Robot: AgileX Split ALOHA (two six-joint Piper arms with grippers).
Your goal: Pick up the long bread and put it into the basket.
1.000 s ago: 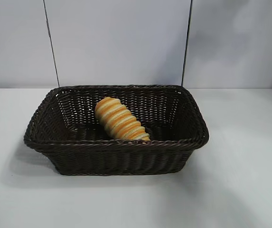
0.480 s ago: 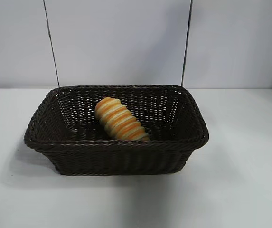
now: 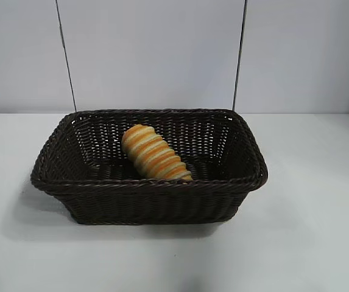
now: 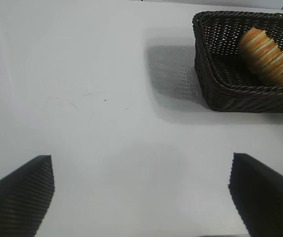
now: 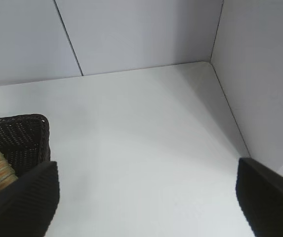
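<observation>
Inside the basket (image 3: 150, 182), near its middle, I see the long bread (image 3: 155, 152) lying at a slant, one end raised toward the far wall and the other down against the near rim. The basket sits on the white desk (image 3: 308, 243), close to the pale back wall (image 3: 156, 55).

From the outside camera I see neither arm. My left gripper (image 4: 141, 192) hangs over bare desk well apart from the basket, its fingers (image 4: 20, 195) spread wide with nothing between them; its wrist camera catches one corner of the basket with the striped loaf resting inside. My right gripper (image 5: 146, 197) also has its fingers (image 5: 22, 202) wide apart and empty. Its wrist camera shows a corner of the basket and an end of the bread just beyond one finger, with open desk running out to the corner where two wall panels meet.
</observation>
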